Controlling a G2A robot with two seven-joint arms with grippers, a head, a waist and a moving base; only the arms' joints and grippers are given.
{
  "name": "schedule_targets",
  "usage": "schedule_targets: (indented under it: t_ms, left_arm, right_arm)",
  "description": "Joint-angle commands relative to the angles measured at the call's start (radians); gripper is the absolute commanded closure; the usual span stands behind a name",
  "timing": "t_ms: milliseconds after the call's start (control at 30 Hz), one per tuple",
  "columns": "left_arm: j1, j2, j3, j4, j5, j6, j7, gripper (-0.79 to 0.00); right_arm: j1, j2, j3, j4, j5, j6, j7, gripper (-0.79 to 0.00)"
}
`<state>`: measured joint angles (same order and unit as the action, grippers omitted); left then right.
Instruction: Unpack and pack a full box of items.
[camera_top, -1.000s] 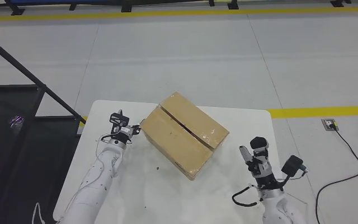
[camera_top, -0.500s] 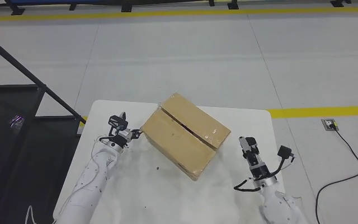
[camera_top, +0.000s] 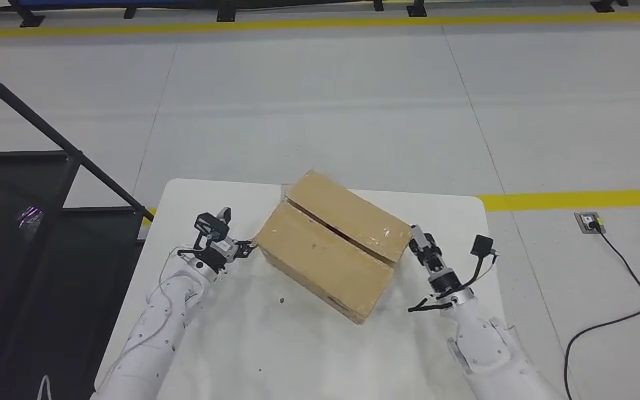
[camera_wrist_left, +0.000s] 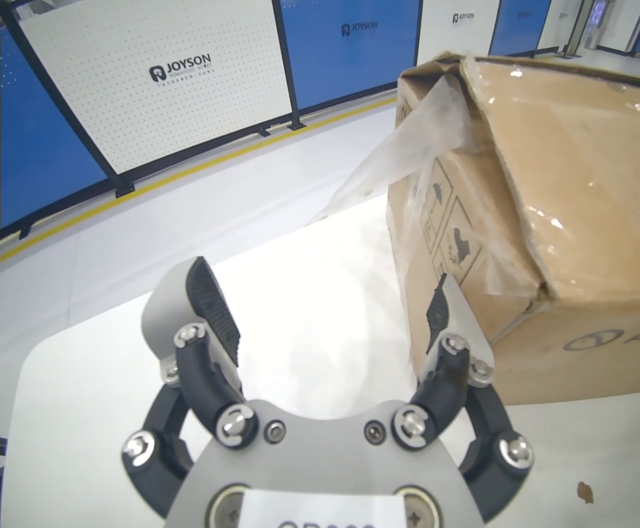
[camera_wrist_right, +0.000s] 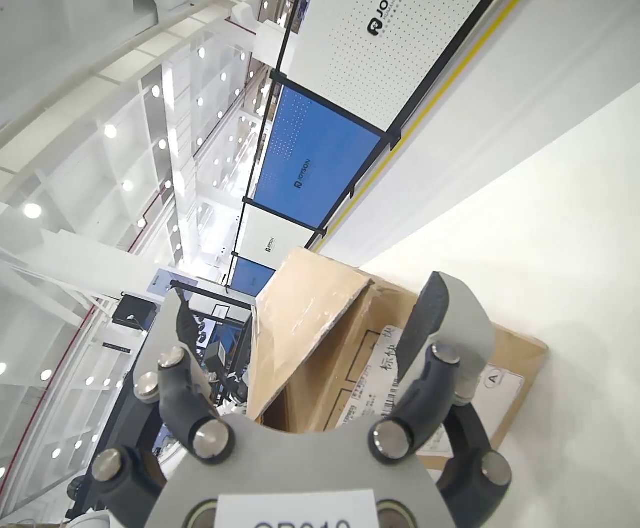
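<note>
From the top I see the cardboard box (camera_top: 330, 242) sitting askew mid-worktop (camera_top: 250, 340), with the left gripper (camera_top: 238, 247) at its left corner and the right gripper (camera_top: 415, 243) at its right end. My left wrist view shows fingers (camera_wrist_left: 215, 310) spread, one just beside the box wall, under loose clear tape (camera_wrist_left: 400, 150). In my right wrist view the fingers (camera_wrist_right: 425, 320) are also spread, with the box close in front.

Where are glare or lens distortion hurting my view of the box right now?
Left wrist view: the clear tape on the box glints, the white table reads very bright, and the pegboard frame bows. Right wrist view: ceiling lamps flare and straight lines curve. Top view: even light on the box.
</note>
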<state>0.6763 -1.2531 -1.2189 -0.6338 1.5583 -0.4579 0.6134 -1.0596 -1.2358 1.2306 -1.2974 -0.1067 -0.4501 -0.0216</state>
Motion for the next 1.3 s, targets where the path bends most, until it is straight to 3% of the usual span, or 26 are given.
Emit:
schedule_targets:
  t_ms: [0, 500, 567, 700, 833, 1000, 1267]
  left_arm:
    - [0.009, 0.004, 0.000, -0.011, 0.008, -0.007, 0.003, -0.785]
    - [0.060, 0.056, -0.030, -0.070, 0.103, -0.103, 0.071, -0.785]
    - [0.065, 0.055, -0.046, -0.069, 0.063, -0.073, 0.056, -0.785]
    - [0.061, 0.029, -0.049, -0.087, -0.059, 0.096, -0.067, -0.785]
    - [0.071, 0.019, -0.015, -0.109, -0.038, 0.124, -0.076, -0.785]
    - [0.075, 0.024, -0.009, -0.109, -0.021, 0.083, -0.058, -0.785]
    - [0.085, 0.048, -0.024, -0.127, 0.015, -0.056, -0.022, -0.785]
  right_arm:
    - [0.015, -0.004, -0.007, 0.011, 0.002, -0.006, 0.006, -0.785]
    - [0.083, -0.017, 0.014, 0.064, 0.017, -0.058, 0.033, -0.785]
    - [0.073, -0.016, 0.029, 0.056, 0.009, -0.079, 0.009, -0.785]
    - [0.026, -0.013, 0.064, 0.009, -0.044, -0.121, -0.060, -0.785]
    - [-0.028, -0.009, 0.097, -0.048, -0.083, -0.130, -0.101, -0.785]
    - [-0.087, -0.005, 0.135, -0.114, -0.104, -0.135, -0.110, -0.785]
    - [-0.135, -0.004, 0.164, -0.165, -0.113, -0.134, -0.107, -0.785]
